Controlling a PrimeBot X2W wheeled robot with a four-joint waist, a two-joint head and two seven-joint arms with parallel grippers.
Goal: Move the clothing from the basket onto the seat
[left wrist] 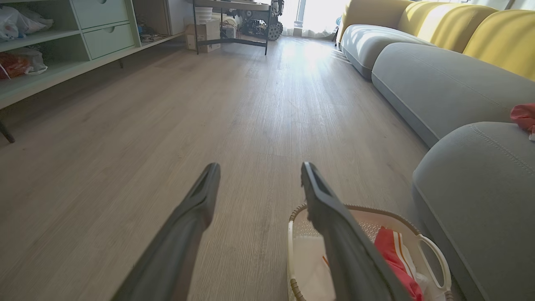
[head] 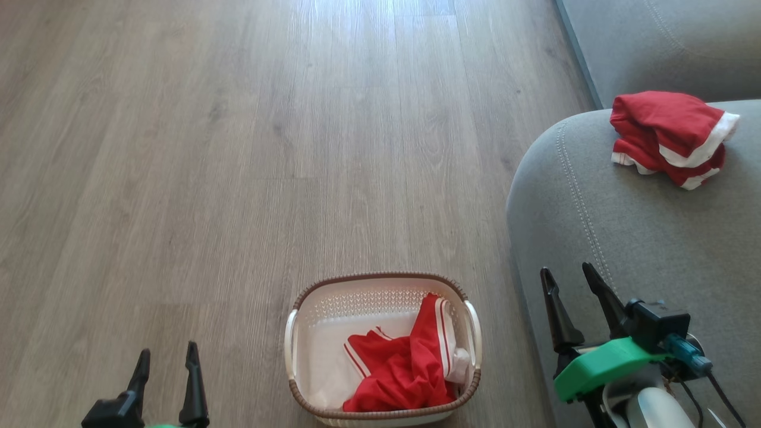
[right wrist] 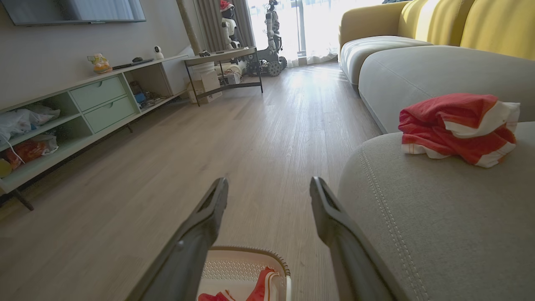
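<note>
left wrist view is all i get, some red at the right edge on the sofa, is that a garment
Observer: Yes, a red garment with white trim lies bunched on the seat.
Operator: what's left in the basket
Observer: Some red clothing, heaped toward the right side of the basket.
Operator: and the right end effector
Observer: The right end effector is open, above the seat's front edge, right of the basket.

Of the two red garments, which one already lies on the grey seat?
The bunched red garment with white trim, on the seat at the right; the loose red garment lies inside the basket.
</note>
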